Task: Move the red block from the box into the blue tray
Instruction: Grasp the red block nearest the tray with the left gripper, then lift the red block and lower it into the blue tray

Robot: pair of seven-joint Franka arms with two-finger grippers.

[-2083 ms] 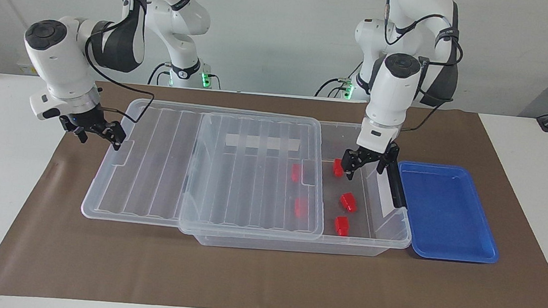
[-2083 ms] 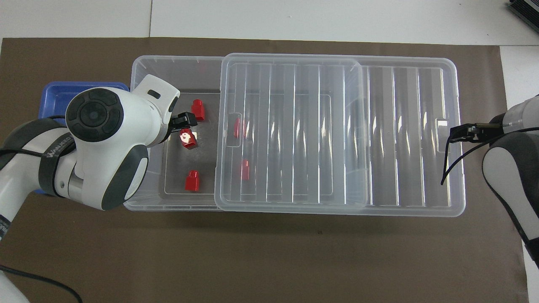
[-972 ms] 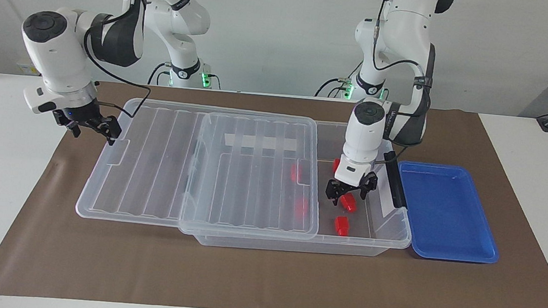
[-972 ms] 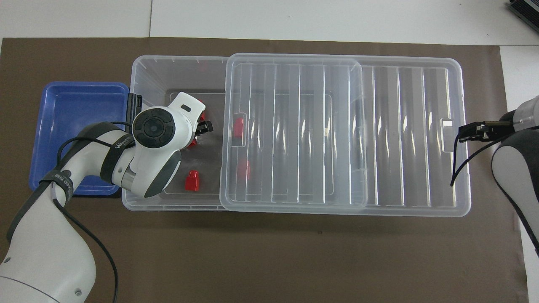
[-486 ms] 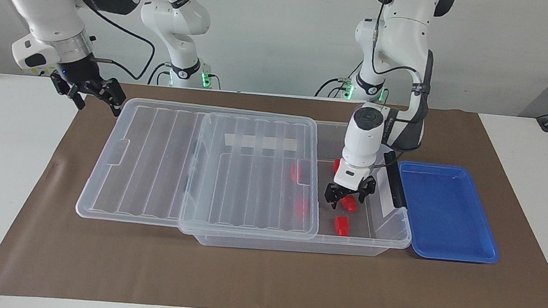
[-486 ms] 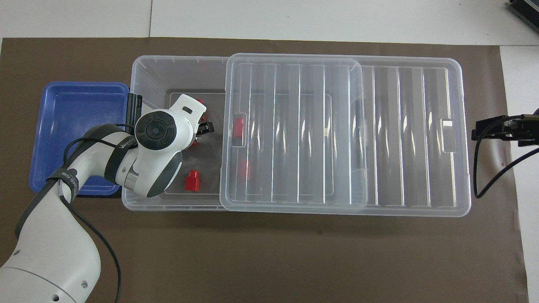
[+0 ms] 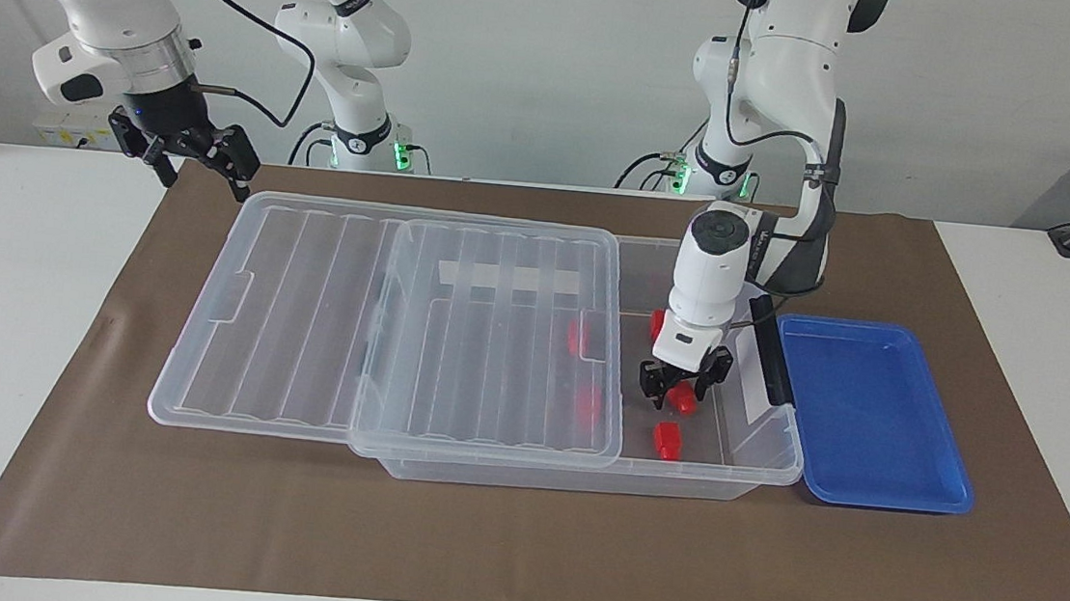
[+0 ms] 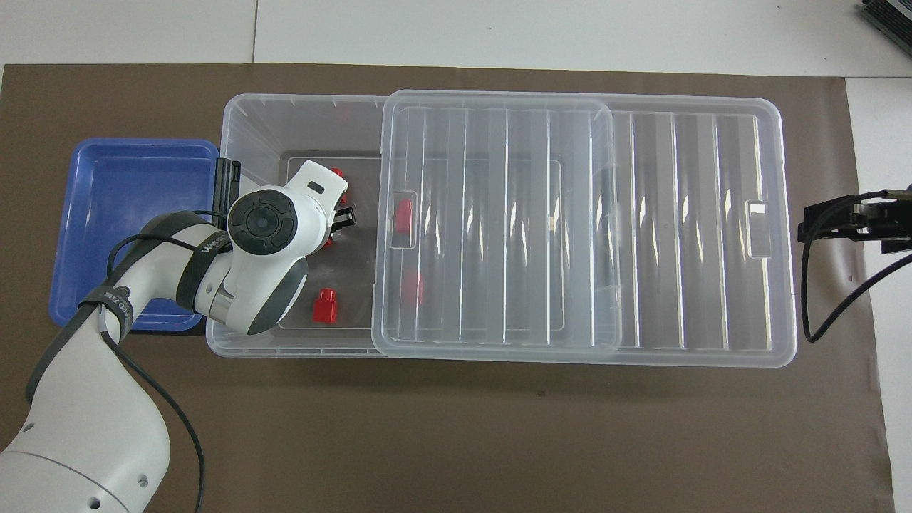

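Down inside the box [image 7: 754,455], the left gripper's [image 7: 679,392] jaws flank the red block [image 7: 682,400], closing on it.

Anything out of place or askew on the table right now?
Only the lid: it sits slid toward the right arm's end, overhanging the box and covering two red blocks. Nothing is spilled or damaged.
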